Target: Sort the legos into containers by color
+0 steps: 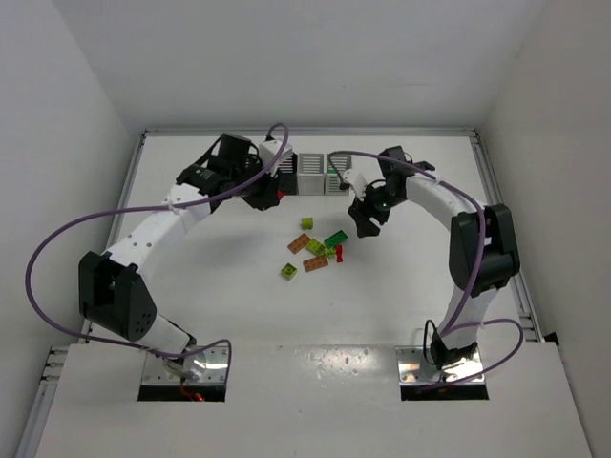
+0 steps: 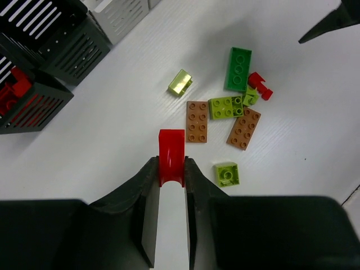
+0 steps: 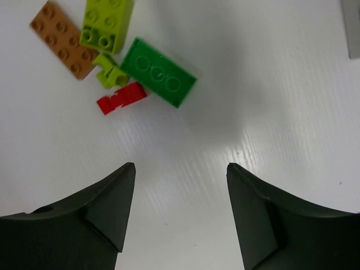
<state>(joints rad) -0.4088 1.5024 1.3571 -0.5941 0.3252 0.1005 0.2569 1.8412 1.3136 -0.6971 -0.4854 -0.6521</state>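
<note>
The left claw (image 2: 171, 171) is pinching a red brick (image 2: 171, 147) by its two long sides. It hangs above the surface (image 2: 112, 146), near the black bin (image 2: 34, 107). The right claw (image 3: 180, 191) is spread and holds nothing. The loose bricks (image 1: 315, 250) lie together in the middle. They should be light, stiff and smooth, so the flat sides are the best place to grip. Only the left wrist view shows red pieces (image 2: 14, 93) inside that bin; from above, the arm probably hides them.

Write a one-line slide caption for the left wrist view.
Left pincer holds a red lego near a black bin containing red pieces.
</note>
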